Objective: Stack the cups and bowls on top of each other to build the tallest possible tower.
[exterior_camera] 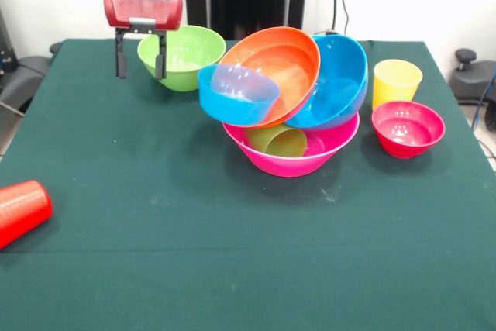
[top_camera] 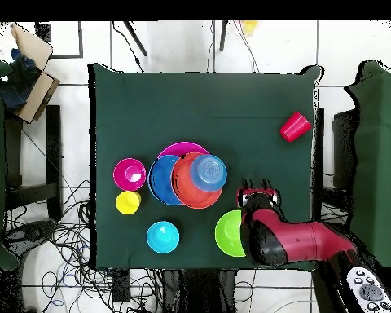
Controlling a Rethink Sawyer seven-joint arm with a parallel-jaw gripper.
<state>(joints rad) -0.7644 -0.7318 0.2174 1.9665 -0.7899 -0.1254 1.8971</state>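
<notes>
Table [exterior_camera: 232,269]: covered in dark green cloth; all items below are placed by reference to the pink bowl.
Tower [exterior_camera: 291,106]: a lopsided pile seated in the pink bowl, near the table's middle.
Pink bowl [exterior_camera: 329,149]: largest, glossy, upright; the tower's base.
Large blue bowl [exterior_camera: 345,83]: opaque glossy blue, tipped steeply on edge, resting on the pink bowl's rim on the side towards the yellow cup.
Orange bowl [exterior_camera: 279,67]: glossy, tipped on edge, nested against the large blue bowl above the pink bowl.
Lime green bowl [exterior_camera: 182,56]: upright on the cloth, apart from the pink bowl on the robot's side, just beside the gripper.
Small translucent blue bowl [exterior_camera: 236,94]: tilted, lodged against the orange bowl's open face, overhanging the pink bowl's rim.
Cyan bowl [top_camera: 163,236]: small, upright, seen only in the overhead view; well apart from the pink bowl, near the table's robot-side edge.
Magenta-red bowl [exterior_camera: 408,128]: small, upright, just beside the pink bowl.
Yellow cup [exterior_camera: 397,83]: upright, open end up, touching or nearly touching the magenta-red bowl, near the pink bowl.
Green cup [exterior_camera: 277,141]: olive-toned, lying inside the pink bowl beneath the tilted bowls.
Red cup [exterior_camera: 22,208]: lying on its side, well apart from the pink bowl, at the table's edge.
Gripper [exterior_camera: 140,58]: red body, black fingers spread apart, nothing held; raised above the cloth beside the lime green bowl, away from the pink bowl.
</notes>
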